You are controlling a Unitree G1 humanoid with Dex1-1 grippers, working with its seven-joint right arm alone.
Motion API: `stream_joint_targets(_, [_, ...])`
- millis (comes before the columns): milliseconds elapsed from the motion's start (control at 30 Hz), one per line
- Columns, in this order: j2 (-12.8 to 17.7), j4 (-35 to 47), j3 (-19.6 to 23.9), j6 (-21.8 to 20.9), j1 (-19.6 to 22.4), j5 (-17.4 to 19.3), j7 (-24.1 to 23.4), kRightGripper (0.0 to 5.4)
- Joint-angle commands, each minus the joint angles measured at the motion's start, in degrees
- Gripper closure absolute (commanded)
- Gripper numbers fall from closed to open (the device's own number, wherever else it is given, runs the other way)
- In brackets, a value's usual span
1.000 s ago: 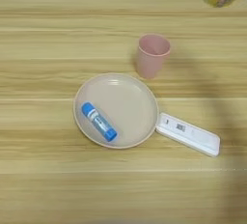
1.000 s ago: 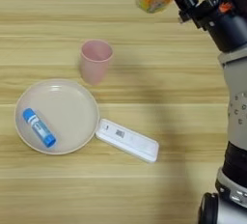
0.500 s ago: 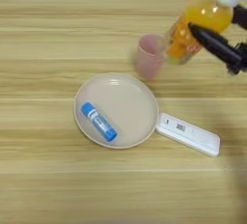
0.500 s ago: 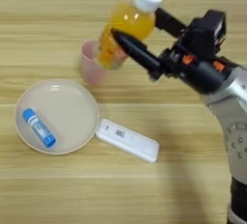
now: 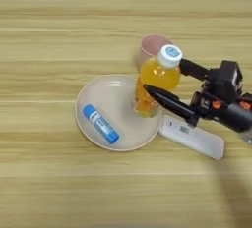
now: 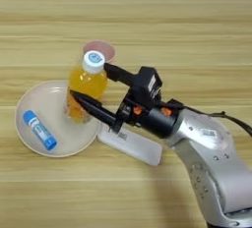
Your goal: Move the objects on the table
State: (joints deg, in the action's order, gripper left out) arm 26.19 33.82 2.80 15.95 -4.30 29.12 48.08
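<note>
Right tool (image 6: 93,85) clenched around the orange-drink bottle (image 5: 155,82) (white cap, tilted), over the right rim of the plate (image 5: 93,101); pink cup (image 5: 151,45) just behind.

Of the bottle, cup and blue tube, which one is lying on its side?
The blue tube, lying flat in the beige plate. The orange bottle is held in the pincer; the pink cup stands behind it.

The bottle (image 5: 155,77) hides most of the cup (image 5: 151,45) behind it. The gripper (image 6: 93,87) covers one end of the remote (image 6: 133,144). The bottle's label is too blurred to read.
</note>
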Motion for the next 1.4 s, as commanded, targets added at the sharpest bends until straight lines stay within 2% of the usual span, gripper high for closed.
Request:
stream_joint_targets(33, [-1.42, -0.23, -2.92, -7.5, 1.02, -5.31, -1.29, 1.86])
stream_joint_targets(200, [-3.38, -5.56, -6.27, -14.31, 1.05, -13.1, -2.82, 1.86])
stream_joint_targets(533, [-7.09, -13.59, -8.36, -22.87, 1.02, -18.77, -5.07, 1.86])
stream_joint_targets(800, [-10.23, -19.3, -8.19, -25.73, 2.45, -19.02, -7.75, 1.86])
stream_joint_targets(1000, [-11.66, -23.57, -9.17, -28.53, 3.34, -20.74, -8.8, 1.86])
stream_joint_targets(1400, [-12.43, -28.48, -10.2, -30.23, 4.36, -21.8, -9.66, 1.86])
